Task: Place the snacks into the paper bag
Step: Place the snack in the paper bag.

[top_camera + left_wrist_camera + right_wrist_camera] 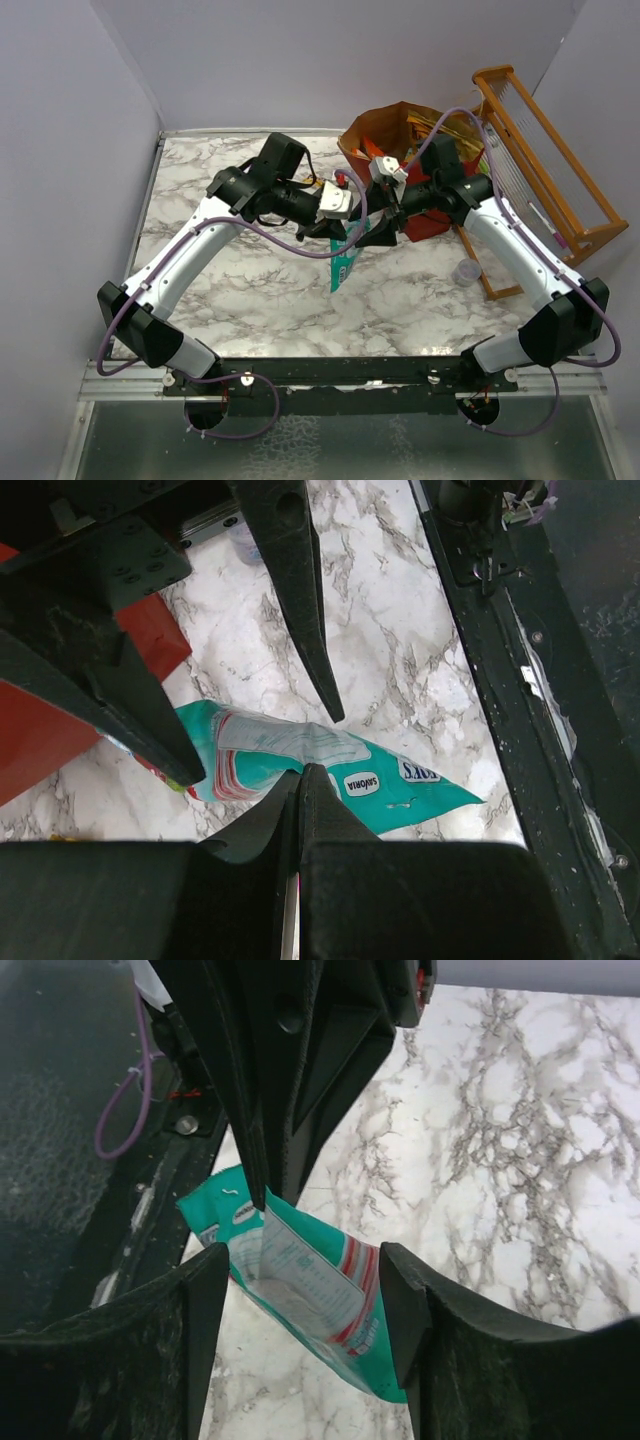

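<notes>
Watching the top view, I see left gripper (350, 234) and right gripper (386, 230) meet mid-frame at the hanging teal pouch (343, 266), paper bag (353, 148) at upper right; left wrist: jaws clamped on the pouch edge; right wrist: fingers (200, 1300) spread, pouch between.

A white marble-patterned table (250, 300) with grey veins carries everything, and most of its left and near parts show bare stone. At the far right of the top stands the red paper bag (430, 224), its mouth open upward, and just to its right the orange wooden rack (585, 237) rests along the table's right edge, tilted toward the wall, with a small clear plastic cup (466, 271) upright on the marble close beside the rack's near foot. A teal pouch (343, 268) hangs over the middle of the top; whether its lower tip touches the marble cannot be told
</notes>
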